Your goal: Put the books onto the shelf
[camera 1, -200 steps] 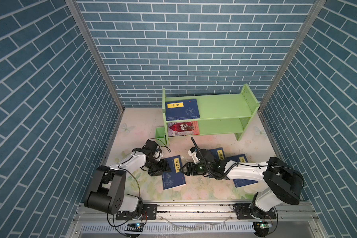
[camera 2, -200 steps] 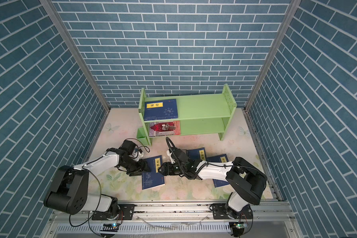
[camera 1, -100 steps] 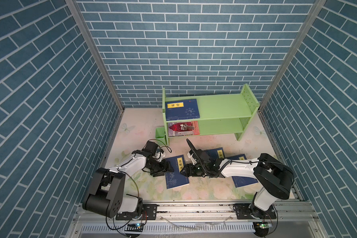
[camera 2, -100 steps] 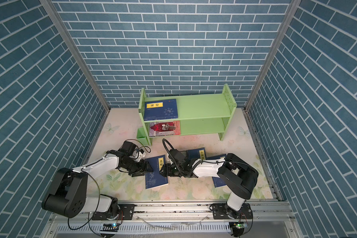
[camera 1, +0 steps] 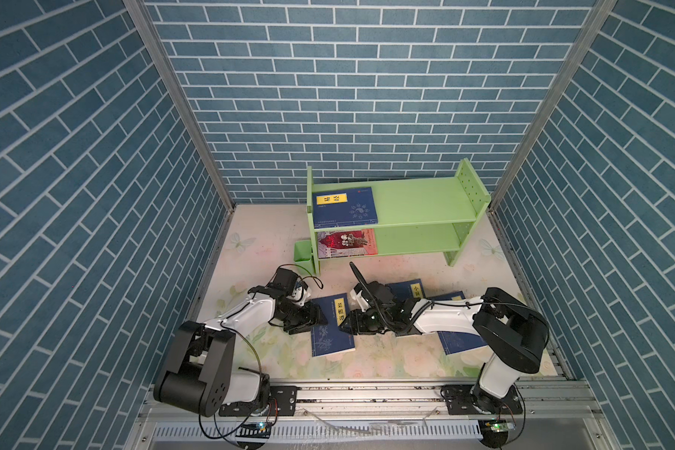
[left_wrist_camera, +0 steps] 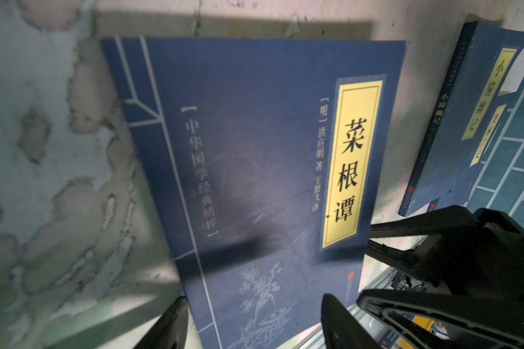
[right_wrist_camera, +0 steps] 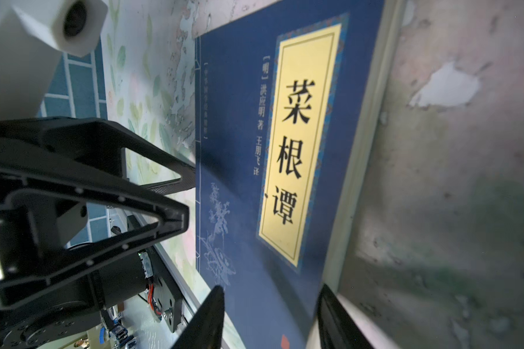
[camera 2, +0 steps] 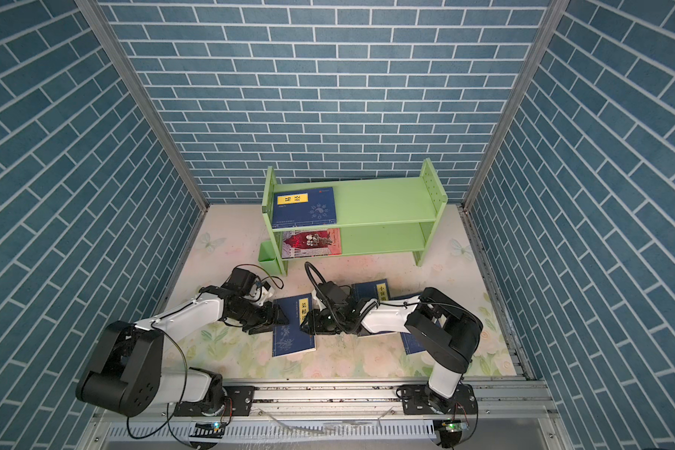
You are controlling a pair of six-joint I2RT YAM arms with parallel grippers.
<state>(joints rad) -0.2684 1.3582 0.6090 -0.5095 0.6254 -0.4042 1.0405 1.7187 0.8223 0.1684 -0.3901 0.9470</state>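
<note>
Blue brick walls surround the flowered table. Three blue books lie flat on it, in front of the green shelf. Left fingers stand spread at one long edge of the leftmost book, right fingers spread at the opposite edge, pinching nothing.

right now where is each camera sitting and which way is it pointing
Both top views: high over the base rail, looking down and back at the shelf, the left arm and the right arm.
Left wrist: on the left arm, low, looking along the left gripper across the leftmost blue book; own fingertips show, the right gripper faces it.
Right wrist: on the right arm, looking back the opposite way; own fingertips and the left gripper show.
Shared: both wrist views show that blue book.
</note>
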